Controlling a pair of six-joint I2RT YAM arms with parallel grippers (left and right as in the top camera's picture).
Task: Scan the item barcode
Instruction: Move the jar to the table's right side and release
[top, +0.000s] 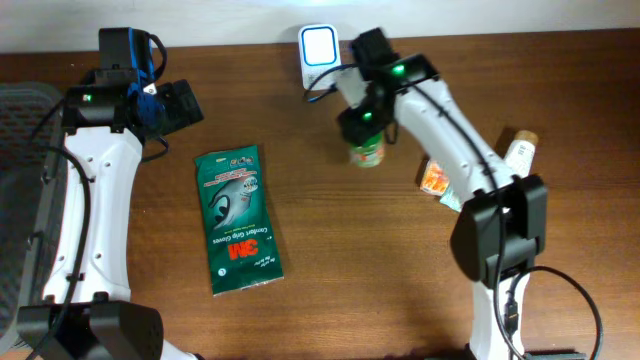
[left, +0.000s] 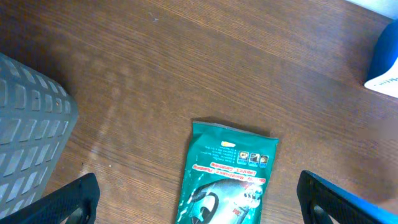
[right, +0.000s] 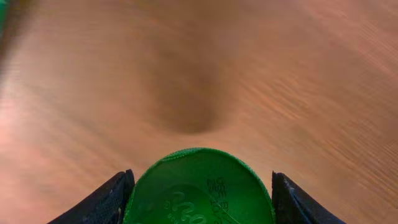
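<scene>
Wooden bench (top: 360, 270): right gripper (top: 365, 125) clamps a green can (top: 366, 152) beside the far-edge scanner (top: 318, 48); left gripper (top: 182, 103) gapes wide near the glove packet (top: 237, 220); grey basket (top: 20, 150) at left edge, contents unseen.

The jar (top: 366, 153) is a small round one with a bright green lid and a green label carrying a patch of red and white. It sits clamped in my right claw (right: 199, 202), a dark finger (right: 106, 199) pressed against each side of the lid. From my wrist I see the lid's flat top facing me, with raised lettering too small to read. A soft dark shadow lies on the wood beyond it. The scanner (top: 318, 47) is a white block with a pale blue lit window, standing at the table's far edge, near the jar but apart from it.
</scene>
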